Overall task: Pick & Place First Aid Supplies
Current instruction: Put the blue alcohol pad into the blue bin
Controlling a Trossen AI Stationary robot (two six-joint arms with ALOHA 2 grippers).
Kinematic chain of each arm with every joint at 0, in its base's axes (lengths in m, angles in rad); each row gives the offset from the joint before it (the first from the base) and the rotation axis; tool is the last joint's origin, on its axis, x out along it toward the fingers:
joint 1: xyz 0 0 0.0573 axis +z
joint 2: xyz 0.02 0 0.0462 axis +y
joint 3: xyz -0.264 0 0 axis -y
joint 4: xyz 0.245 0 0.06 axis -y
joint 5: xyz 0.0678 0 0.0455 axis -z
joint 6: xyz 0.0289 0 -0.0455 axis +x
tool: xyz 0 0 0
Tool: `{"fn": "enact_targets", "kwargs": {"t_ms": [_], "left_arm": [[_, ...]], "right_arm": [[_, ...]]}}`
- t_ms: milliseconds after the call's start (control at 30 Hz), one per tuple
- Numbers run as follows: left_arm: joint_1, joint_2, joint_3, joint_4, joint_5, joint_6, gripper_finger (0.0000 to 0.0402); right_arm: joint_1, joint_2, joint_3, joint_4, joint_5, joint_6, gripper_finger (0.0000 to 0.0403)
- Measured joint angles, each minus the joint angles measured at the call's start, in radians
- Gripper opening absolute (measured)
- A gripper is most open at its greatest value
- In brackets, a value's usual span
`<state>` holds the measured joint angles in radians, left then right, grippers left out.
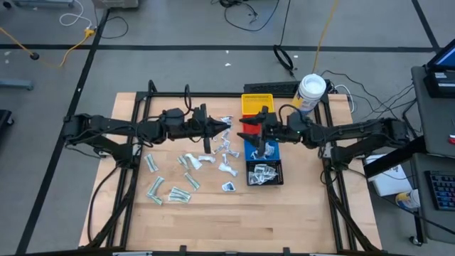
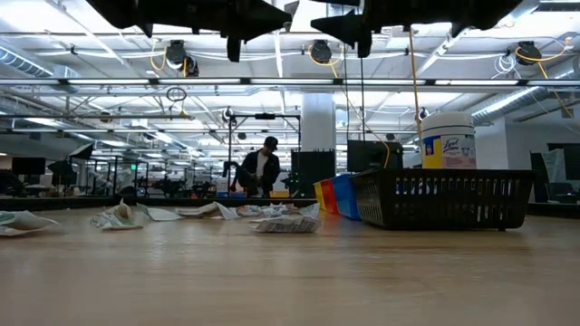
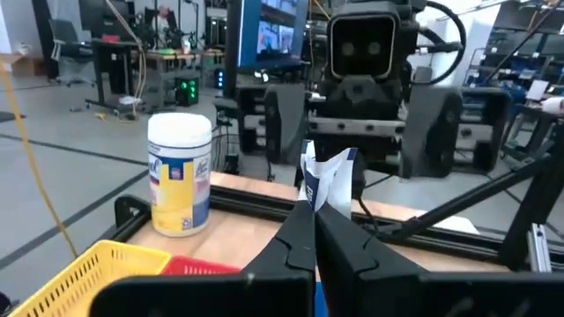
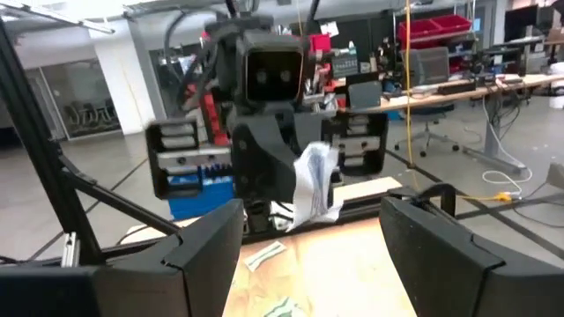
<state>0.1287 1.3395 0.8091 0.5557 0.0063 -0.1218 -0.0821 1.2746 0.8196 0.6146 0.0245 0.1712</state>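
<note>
my left gripper [image 3: 314, 204] pinches a white packet [image 3: 324, 180] by its lower edge. it's light and floppy, so grab the free top edge. my right gripper [image 4: 310, 231] is spread, facing it.

Left pincer [image 3: 314, 231] pinching white-and-blue packet [image 3: 324, 179], right arm [image 3: 370, 97] facing, white jar [image 3: 180, 173], yellow bin [image 3: 97, 273]

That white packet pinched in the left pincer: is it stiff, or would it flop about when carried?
Probably floppy: the white packet looks crumpled, though it stands up from the shut left pincer. It likely weighs very little, since a thin pinch at one edge holds it up. Pushed on the table, it would probably slide or crease, not roll, being flat.
</note>
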Motion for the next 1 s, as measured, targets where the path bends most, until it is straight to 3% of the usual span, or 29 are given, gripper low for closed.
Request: {"fn": "enact_targets", "kwargs": {"t_ms": [400, 567, 800, 1000], "left_arm": [[-0.006, 0.047, 0.043, -0.013, 0.019, 0.011, 0.0], [-0.006, 0.047, 0.043, -0.013, 0.019, 0.012, 0.0], [-0.008, 0.047, 0.043, -0.016, 0.026, 0.012, 0.0], [-0.008, 0.049, 0.04, -0.034, 0.029, -0.048, 0.0026]], "right_arm": [[-0.017, 0.107, 0.136, -0.029, -0.029, -0.026, 0.0242], [-0.015, 0.109, 0.135, -0.042, -0.03, -0.026, 0.0173], [-0.015, 0.108, 0.135, -0.043, -0.026, -0.027, 0.0018], [-0.015, 0.094, 0.137, -0.16, -0.043, -0.026, 0.0003]]}}
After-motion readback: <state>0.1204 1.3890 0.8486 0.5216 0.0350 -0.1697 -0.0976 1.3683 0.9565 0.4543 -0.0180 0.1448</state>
